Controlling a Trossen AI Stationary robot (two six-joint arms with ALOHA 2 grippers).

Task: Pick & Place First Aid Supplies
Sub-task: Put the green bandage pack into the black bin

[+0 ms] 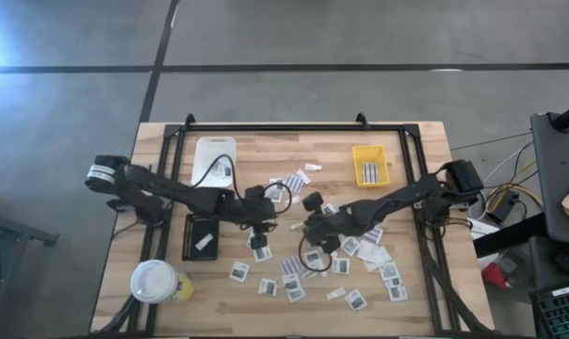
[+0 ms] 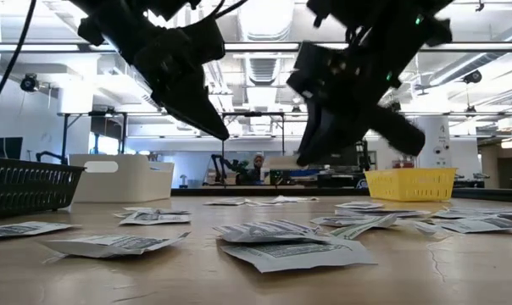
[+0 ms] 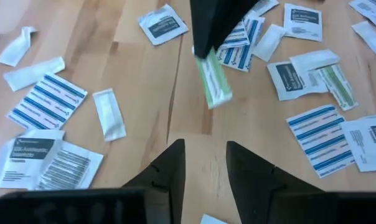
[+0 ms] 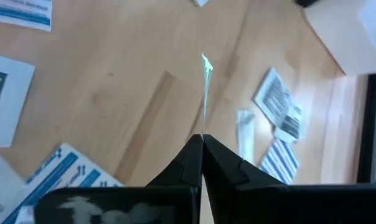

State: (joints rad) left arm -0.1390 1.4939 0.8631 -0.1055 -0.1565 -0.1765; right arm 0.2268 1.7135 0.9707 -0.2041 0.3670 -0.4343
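Right gripper point(image 4: 202, 144), above the table point(image 1: 426, 151) centre, jaws pressed together on a thin green-striped packet point(image 4: 205, 87) that projects edge-on beyond the tips; left gripper point(image 3: 203, 163), facing it just beside, jaws apart and empty; the packet hangs clear beyond them point(image 3: 213, 81).

floor point(image 1: 379, 38): grey concrete around the wooden table point(image 1: 426, 301), crossed by dark seam lines beyond the table's far edge
ceiling lights point(image 2: 264, 47): long bright strips high above the table
workbenches point(image 2: 95, 127): dark-framed, in the room well behind the table
person point(image 2: 258, 165): far behind the table, small, near its middle
pillar point(image 2: 432, 140): white, behind the table's far right
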